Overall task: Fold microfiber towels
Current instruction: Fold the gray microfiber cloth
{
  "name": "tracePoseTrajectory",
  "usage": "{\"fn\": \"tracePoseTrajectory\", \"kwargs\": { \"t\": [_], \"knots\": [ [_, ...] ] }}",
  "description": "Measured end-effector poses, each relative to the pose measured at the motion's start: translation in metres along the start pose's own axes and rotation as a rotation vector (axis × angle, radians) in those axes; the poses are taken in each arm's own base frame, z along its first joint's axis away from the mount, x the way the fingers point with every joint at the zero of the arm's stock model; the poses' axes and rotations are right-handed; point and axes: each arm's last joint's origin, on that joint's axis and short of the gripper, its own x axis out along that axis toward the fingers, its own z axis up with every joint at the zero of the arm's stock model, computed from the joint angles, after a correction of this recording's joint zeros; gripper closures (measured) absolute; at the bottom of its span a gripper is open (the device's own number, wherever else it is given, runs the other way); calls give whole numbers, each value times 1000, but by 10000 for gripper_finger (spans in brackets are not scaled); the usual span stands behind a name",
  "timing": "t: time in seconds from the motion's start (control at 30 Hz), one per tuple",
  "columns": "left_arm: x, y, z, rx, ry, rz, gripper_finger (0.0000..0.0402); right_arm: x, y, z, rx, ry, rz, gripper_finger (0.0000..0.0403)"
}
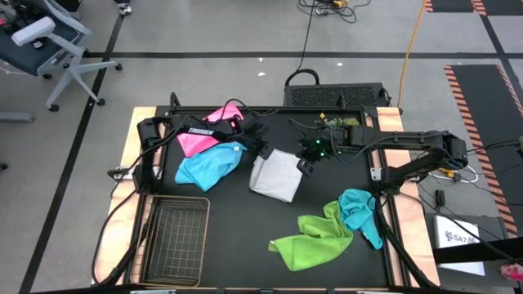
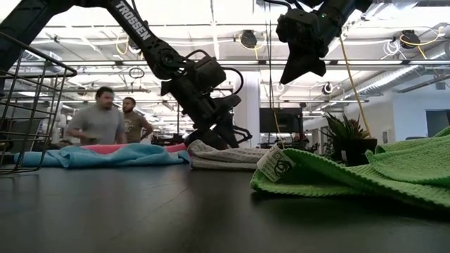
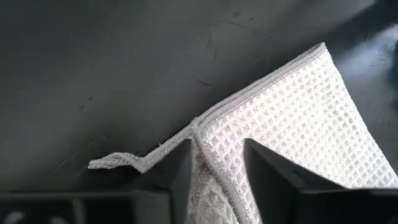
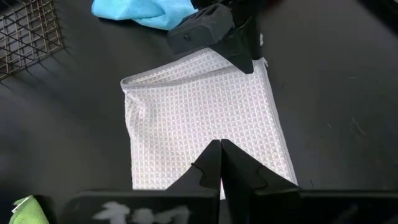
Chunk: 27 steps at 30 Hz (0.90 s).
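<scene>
The pale grey-white towel (image 1: pixel 275 175) lies folded flat on the black table's middle. My left gripper (image 1: pixel 263 153) is down at its far left corner and closing on it. My right gripper (image 1: pixel 306 166) is shut and empty, raised well above the towel's far right corner, as the low view (image 2: pixel 299 70) shows. The pink towel (image 1: pixel 194 143) and the light blue towel (image 1: pixel 208 167) lie crumpled under my left arm. The lime green towel (image 1: pixel 315 241) and the teal towel (image 1: pixel 358 211) lie crumpled at the near right, the teal one partly on the green. My left gripper has the grey-white towel's hemmed edge at its far left corner (image 3: pixel 214 155) between its two open fingers. The fingers slant down from the table's far left. The cloth rises a little between them and the rest of the towel lies on the table. How many layers, I cannot tell.
A wire mesh basket (image 1: pixel 176 237) stands at the near left corner. A small potted plant (image 1: pixel 335 124) stands at the far edge by my right arm. Two people show in the room beyond the table (image 2: pixel 105 119).
</scene>
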Motion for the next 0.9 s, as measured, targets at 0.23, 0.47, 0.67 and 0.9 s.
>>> {"fn": "tracePoseTrajectory", "kwargs": {
  "t": [0.23,0.47,0.67,0.9],
  "knots": [
    [0,-1,1,-19,-18,5,348,0,0,0,0,0,-1,403],
    [0,-2,0,9,-9,-1,390,0,0,0,-3,0,-1,403],
    [-4,0,2,-2,-1,-1,399,0,0,0,-3,1,1,403],
    [-35,-7,1,26,20,156,400,0,0,0,-7,4,2,403]
  ]
}}
